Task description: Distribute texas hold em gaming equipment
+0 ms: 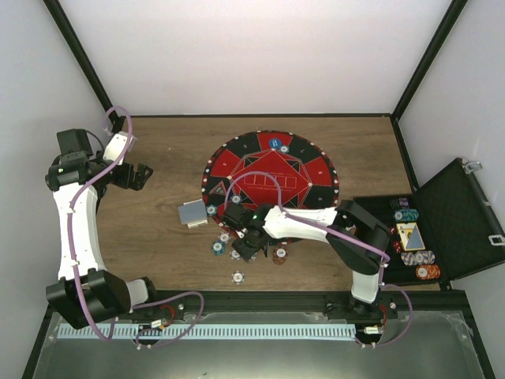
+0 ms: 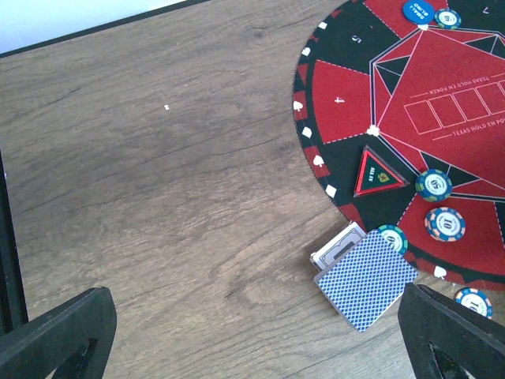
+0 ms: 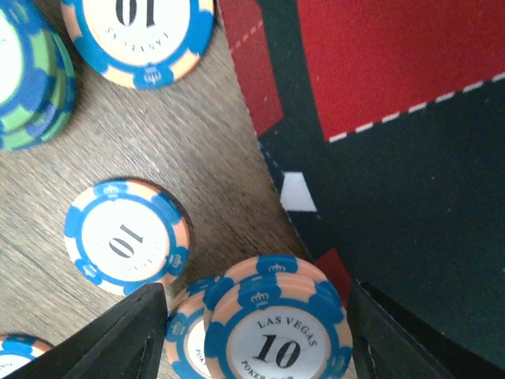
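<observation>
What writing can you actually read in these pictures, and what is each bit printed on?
"LAS VEGAS", "10": front chip, right wrist view.
"10": chip to its left, sideways.
"TEXAS HOLD EM POKER": mat, on its red centre.
"10": orange-edged chip, left wrist view.
Too blurred to read: blue disc, triangle marker, all lettering in the top view.

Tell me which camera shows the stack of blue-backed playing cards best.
Left wrist view: the stack of blue-backed playing cards lies large and unblocked, its patterned back clear. Top external shows it as a small grey rectangle left of the round red-and-black mat. Right wrist shows only poker chips and mat, no cards.
</observation>
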`<state>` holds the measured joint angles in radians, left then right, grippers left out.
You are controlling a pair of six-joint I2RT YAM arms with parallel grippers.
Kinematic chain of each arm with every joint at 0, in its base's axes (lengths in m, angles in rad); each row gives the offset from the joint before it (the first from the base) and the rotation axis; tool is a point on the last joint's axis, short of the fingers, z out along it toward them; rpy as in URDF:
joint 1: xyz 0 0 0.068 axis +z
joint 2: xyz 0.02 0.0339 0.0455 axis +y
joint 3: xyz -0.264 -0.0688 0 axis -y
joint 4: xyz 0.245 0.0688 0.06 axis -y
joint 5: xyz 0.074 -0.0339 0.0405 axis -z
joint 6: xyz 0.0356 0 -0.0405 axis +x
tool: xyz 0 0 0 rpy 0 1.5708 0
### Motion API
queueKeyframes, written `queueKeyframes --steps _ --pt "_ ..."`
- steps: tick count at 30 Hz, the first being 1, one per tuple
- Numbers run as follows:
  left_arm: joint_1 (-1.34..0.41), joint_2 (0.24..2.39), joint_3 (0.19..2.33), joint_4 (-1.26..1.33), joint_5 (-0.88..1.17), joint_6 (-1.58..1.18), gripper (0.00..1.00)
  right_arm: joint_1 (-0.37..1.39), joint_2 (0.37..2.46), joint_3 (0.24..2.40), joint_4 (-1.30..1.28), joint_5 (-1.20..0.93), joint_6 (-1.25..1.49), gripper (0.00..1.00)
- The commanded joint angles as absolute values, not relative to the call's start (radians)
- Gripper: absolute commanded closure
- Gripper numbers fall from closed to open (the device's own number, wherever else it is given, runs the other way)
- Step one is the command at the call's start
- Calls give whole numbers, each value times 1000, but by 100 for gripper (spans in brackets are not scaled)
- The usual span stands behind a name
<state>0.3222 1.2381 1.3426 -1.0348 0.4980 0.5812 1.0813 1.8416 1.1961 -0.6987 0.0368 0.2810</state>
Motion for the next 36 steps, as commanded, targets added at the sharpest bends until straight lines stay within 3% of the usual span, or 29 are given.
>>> queueKeyframes --steps 1,9,21,36 --pt "330 1236 1361 -1035 500 596 0 1080 1843 1177 -693 22 279 36" --pt "330 1233 1358 -1037 501 596 0 1081 1816 1162 -697 8 289 52" --pt "331 1229 1356 -1041 505 597 0 1081 1808 1210 -732 22 280 41" --pt "331 1223 1343 -1037 502 604 0 1081 1818 1220 -733 26 275 47"
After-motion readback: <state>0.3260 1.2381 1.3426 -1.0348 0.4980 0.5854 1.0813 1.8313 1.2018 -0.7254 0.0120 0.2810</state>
